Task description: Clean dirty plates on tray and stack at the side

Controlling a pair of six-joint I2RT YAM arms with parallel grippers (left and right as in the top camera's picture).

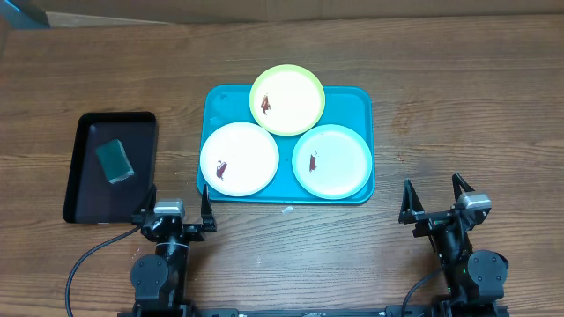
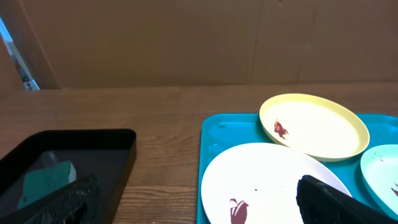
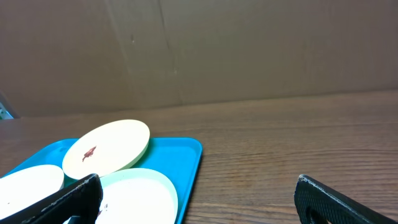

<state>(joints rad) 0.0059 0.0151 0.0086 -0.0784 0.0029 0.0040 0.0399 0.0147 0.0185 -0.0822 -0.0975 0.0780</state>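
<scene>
Three plates lie on the bright teal-blue tray (image 1: 357, 102): a yellow-green-rimmed plate (image 1: 287, 99) at the back, resting partly on the others, a white plate (image 1: 239, 158) front left, and a light teal plate (image 1: 331, 160) front right. Each has a dark reddish-brown smear. My left gripper (image 1: 178, 204) is open and empty near the table's front, just left of the tray. My right gripper (image 1: 436, 198) is open and empty, to the right of the tray. The left wrist view shows the white plate (image 2: 267, 180) and the yellow-green plate (image 2: 314, 126). The right wrist view shows the teal plate (image 3: 137, 196).
A smaller black tray (image 1: 85, 176) stands at the left with a dark green sponge (image 1: 115, 161) in it. A small white scrap (image 1: 287, 210) lies on the wood table in front of the teal-blue tray. A cardboard wall stands behind the table.
</scene>
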